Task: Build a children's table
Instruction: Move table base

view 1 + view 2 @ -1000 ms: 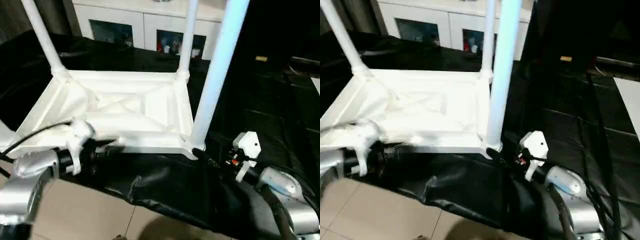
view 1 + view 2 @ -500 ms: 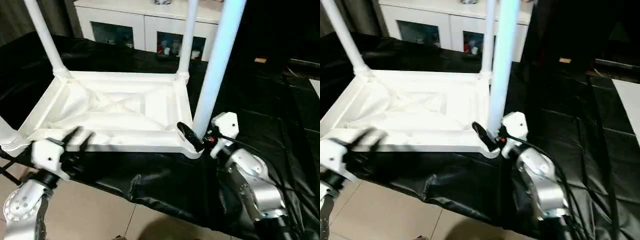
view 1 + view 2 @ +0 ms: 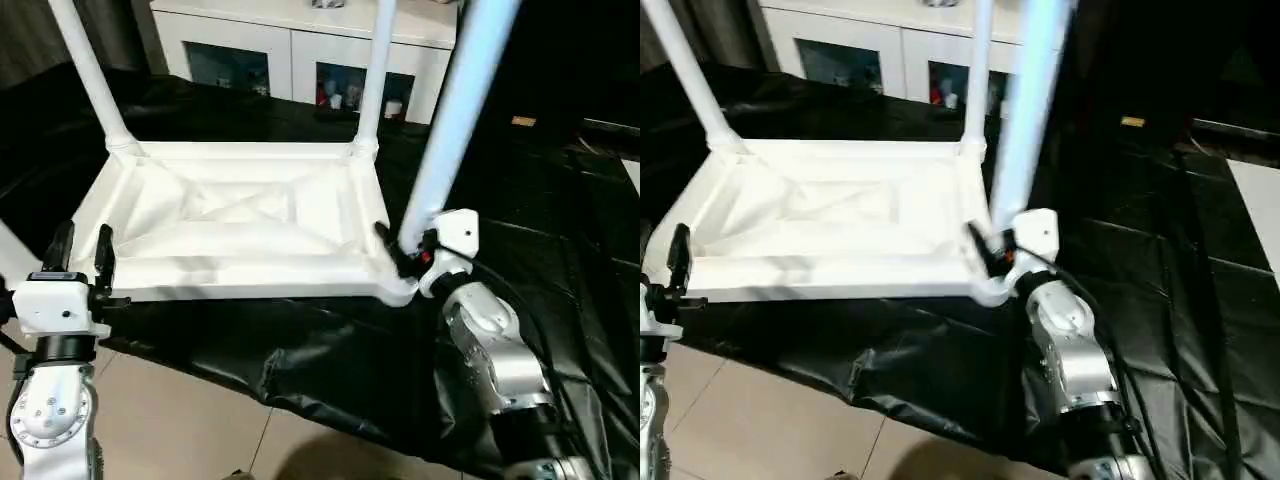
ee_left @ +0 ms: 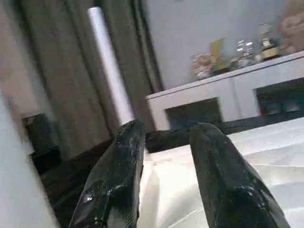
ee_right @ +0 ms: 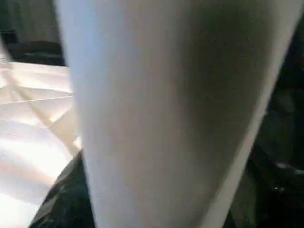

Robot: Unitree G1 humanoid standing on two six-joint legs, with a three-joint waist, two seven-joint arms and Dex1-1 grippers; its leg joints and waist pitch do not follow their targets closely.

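1. Right hand point(image 3: 400, 255) sits at the foot of the near-right leg point(image 3: 450, 120), right at the near-right corner of the upturned children's table point(image 3: 240, 215). One black finger shows on the table side of the leg, and the wrist view looks straight onto the leg's surface at close range. Whether the fingers clamp the leg or merely flank it I cannot tell.

2. Left hand point(image 3: 80, 250) stands at the near-left corner of the table, its two black fingers point(image 4: 118, 175) pointing up with a clear gap between them and nothing held there. It is just beside the near rim, not gripping it as far as I can see.

3. The table lies upside down on a tabletop covered by a black sheet point(image 3: 330, 360), ribbed underside facing up. The far-left leg point(image 3: 90, 75) and far-right leg point(image 3: 375, 75) stand in their corners, and the near-right leg rises steeply, leaning slightly rightward at the top. A white cabinet point(image 3: 300, 50) with glass-fronted doors stands beyond.

4. The deciding relation, in my judgement, is this: the near-right leg's long axis runs almost vertically up from its socket, directly in front of the right hand, so that arm is the one placed to seat it. The left hand is well apart from that corner.
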